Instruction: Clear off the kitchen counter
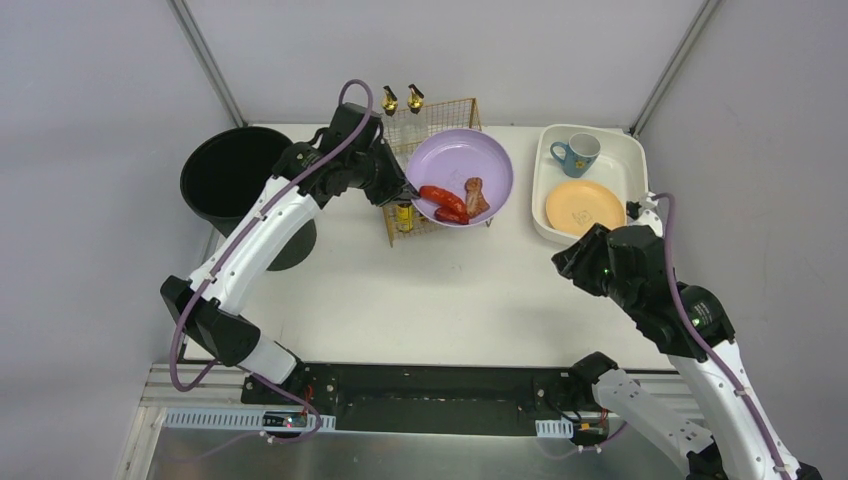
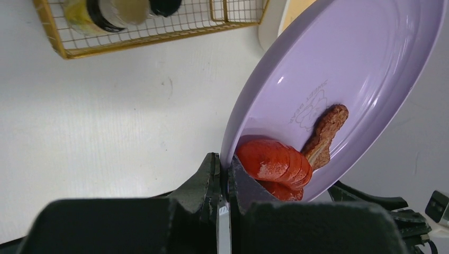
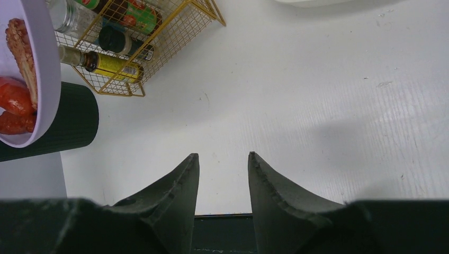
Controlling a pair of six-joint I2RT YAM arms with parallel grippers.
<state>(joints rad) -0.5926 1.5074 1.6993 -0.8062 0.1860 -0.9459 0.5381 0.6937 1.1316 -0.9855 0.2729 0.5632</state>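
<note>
**Left gripper** (image 2: 223,174): the two dark, matte fingers (image 2: 204,182) are pressed together on the thin rim of a lavender plate (image 2: 365,58), pinching it at its near-left edge. The plate is round, smooth and glossy, with a raised lip and a faint printed motif near its centre. It is held off the surface and tilted, over the gold wire rack (image 1: 463,107). Two red, shiny sausages (image 2: 272,161), one scored in ridges, lie against the plate's low edge beside the fingers. A brown, rough, bone-shaped piece (image 2: 325,132) touches them on the right.

**Right gripper** (image 3: 223,159): its wedge-shaped black fingers (image 3: 172,193) stand apart with nothing between them, hovering over bare tabletop at the right.

**Setting:** the kitchen counter (image 1: 450,300), a flat, matte white rectangle, fills the middle of the scene, with a black rail along its near edge. At the far centre stands the rack, a thin-wire grid basket holding jars and two glass bottles (image 1: 389,102) with gold pourers. At the far right lies a cream, round-cornered plastic tub (image 1: 632,150) containing a blue mug (image 1: 578,153) and an orange plate (image 1: 585,205). A black cylindrical bin (image 1: 235,180) stands at the counter's far-left edge.
</note>
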